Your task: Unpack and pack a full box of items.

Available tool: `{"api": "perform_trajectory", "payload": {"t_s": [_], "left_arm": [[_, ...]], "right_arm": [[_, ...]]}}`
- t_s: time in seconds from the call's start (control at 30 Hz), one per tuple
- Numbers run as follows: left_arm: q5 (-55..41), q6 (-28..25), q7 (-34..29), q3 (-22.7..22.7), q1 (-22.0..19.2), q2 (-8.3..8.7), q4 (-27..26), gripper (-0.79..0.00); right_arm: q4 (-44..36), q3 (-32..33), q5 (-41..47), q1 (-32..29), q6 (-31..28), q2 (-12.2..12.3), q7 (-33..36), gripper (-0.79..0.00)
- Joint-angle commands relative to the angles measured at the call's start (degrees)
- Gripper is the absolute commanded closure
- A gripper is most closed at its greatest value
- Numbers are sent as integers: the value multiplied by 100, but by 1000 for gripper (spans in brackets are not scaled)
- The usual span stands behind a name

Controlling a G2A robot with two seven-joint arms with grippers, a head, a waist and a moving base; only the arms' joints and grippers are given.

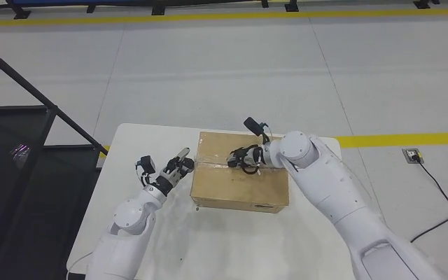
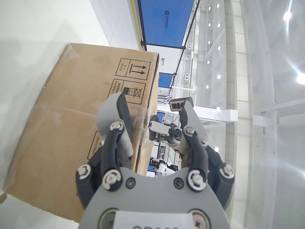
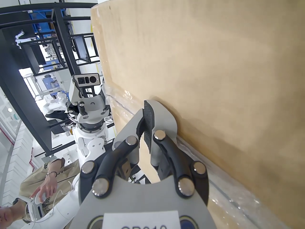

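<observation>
A closed brown cardboard box (image 1: 238, 183) stands in the middle of the white table (image 1: 231, 245), with a clear tape seam (image 1: 213, 162) across its top. My right gripper (image 1: 234, 159) lies on the box top beside the seam. In the right wrist view it (image 3: 146, 120) is shut, pads together, against the cardboard (image 3: 214, 60) next to the tape (image 3: 228, 199). My left gripper (image 1: 183, 159) hovers at the box's left end. In the left wrist view it (image 2: 155, 113) is open, level with the top edge of the box (image 2: 71, 110) where the tape end (image 2: 140, 117) folds over.
A black metal rack (image 1: 28, 175) stands close to the table's left side. The box takes up the far middle of the table, with bare tabletop in front of it and to its left. Grey floor with a yellow line (image 1: 392, 140) lies beyond.
</observation>
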Motion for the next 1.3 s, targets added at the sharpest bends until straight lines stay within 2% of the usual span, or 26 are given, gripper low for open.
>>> {"api": "perform_trajectory", "payload": {"t_s": [0.0, 0.27, 0.63, 0.83, 1.27], "left_arm": [[9, -3, -4, 5, -6, 0, 6, -471], [32, 7, 10, 52, -41, -11, 34, -468], [37, 40, 27, 75, -75, -19, 91, -474], [17, 49, 21, 67, -81, -20, 95, -477], [-3, 61, 20, -92, 26, 14, 30, -468]], "right_arm": [[-362, 211, -141, -189, 116, 139, 12, 0], [-1504, 955, -819, -926, 953, 581, 4, 0], [-2339, 1834, -1074, -1671, 1233, 941, 150, 0], [-2674, 2173, -1405, -1971, 1654, 1085, 2, 0], [-3311, 2815, -1313, -2525, 1727, 1281, -114, 0]]}}
